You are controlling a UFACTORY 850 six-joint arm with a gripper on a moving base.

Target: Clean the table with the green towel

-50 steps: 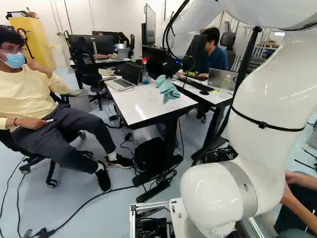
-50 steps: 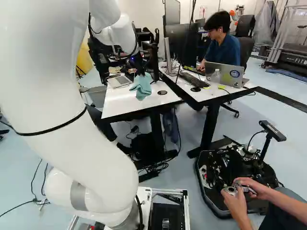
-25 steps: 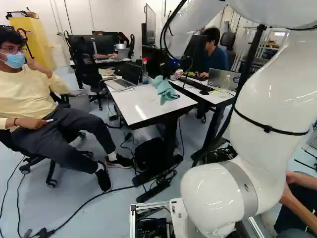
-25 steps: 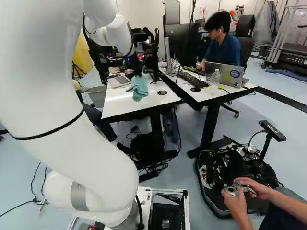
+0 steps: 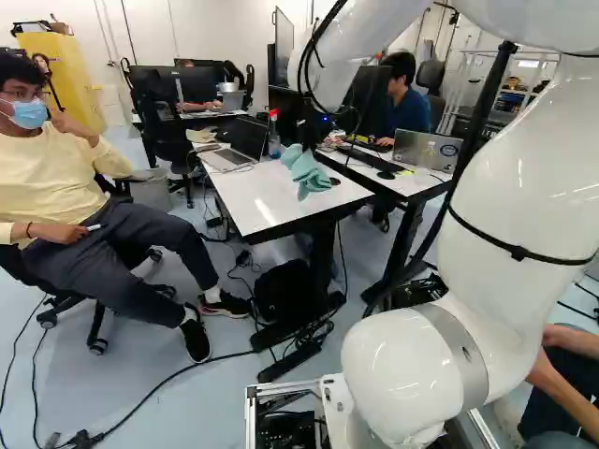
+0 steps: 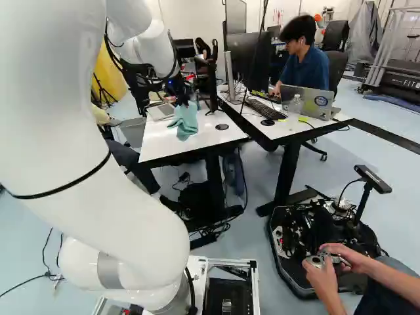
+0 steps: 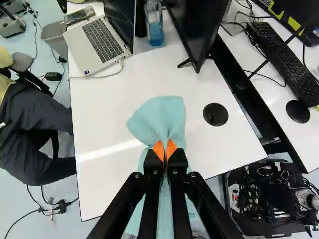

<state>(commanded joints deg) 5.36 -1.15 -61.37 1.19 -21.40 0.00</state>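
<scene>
On the table (image 7: 109,114), an open laptop (image 7: 102,42) is seen at the far end, with a bottle (image 7: 154,25) of blue liquid just beside its screen. A monitor (image 7: 197,30) is stood near the edge facing the second desk (image 7: 309,129), on which a keyboard (image 7: 284,64) is placed. A black disc (image 7: 216,114) is seen on the tabletop beside the towel (image 7: 162,117). The green towel is pinched between the orange pads of the gripper (image 6: 184,98) and is held over the table, part of it spread ahead of the fingertips; whether the tabletop is touched cannot be told. Compared with a second ago, the arm is shifted leftward in both base views, and the held towel is carried along with it, farther from the disc.
</scene>
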